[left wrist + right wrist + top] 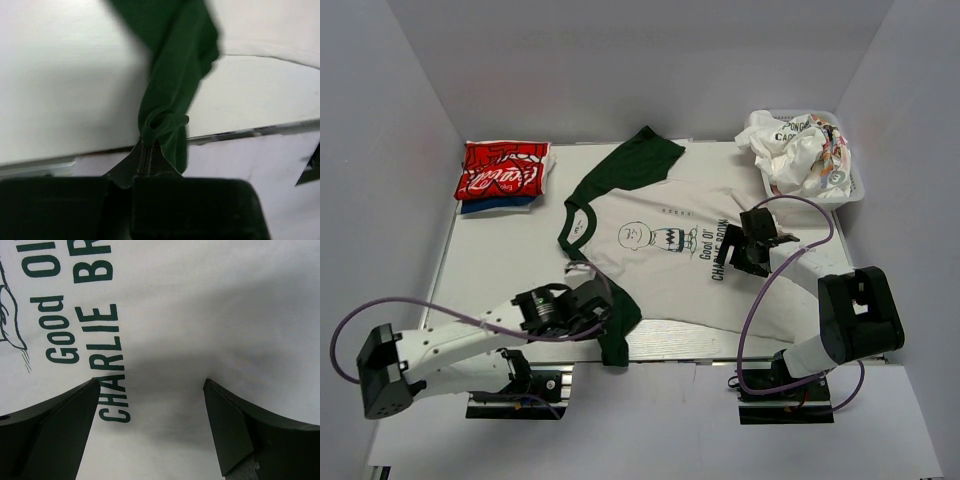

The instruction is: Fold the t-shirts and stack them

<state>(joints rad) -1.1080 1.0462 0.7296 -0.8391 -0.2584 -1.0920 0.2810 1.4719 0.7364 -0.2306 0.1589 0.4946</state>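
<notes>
Two grippers: you have both at the same shirt, one at its near-left corner and one over its right half.

Charlie Brown tee [670, 275]: it lies spread face up near the middle of the table [490, 265]. The collar points toward your left and the hem toward your right. The body is off-white, with dark green sleeves and dark lettering.

Left gripper [592, 303]: your left wrist view shows the jaws pressed together on a bunched fold of the near green sleeve [172, 95]. The cloth runs away from the pinch as a twisted strip. From above, this grip sits close to the table's near edge.

Right gripper [150, 385]: the jaws stand wide apart with nothing between them. It is held low over the off-white cloth, just beside the word CHARLIE. You cannot tell whether the tips touch the cloth.

Far green sleeve [645, 150]: it lies flat on the table and points toward the back wall.

Red Coca-Cola shirt [505, 168]: it is folded at the far-left corner, on top of a folded blue cloth [498, 207], well apart from the spread tee.

Basket [852, 193]: it stands at the far-right corner, near the tee's hem side. It holds crumpled white printed cloth [785, 150].
</notes>
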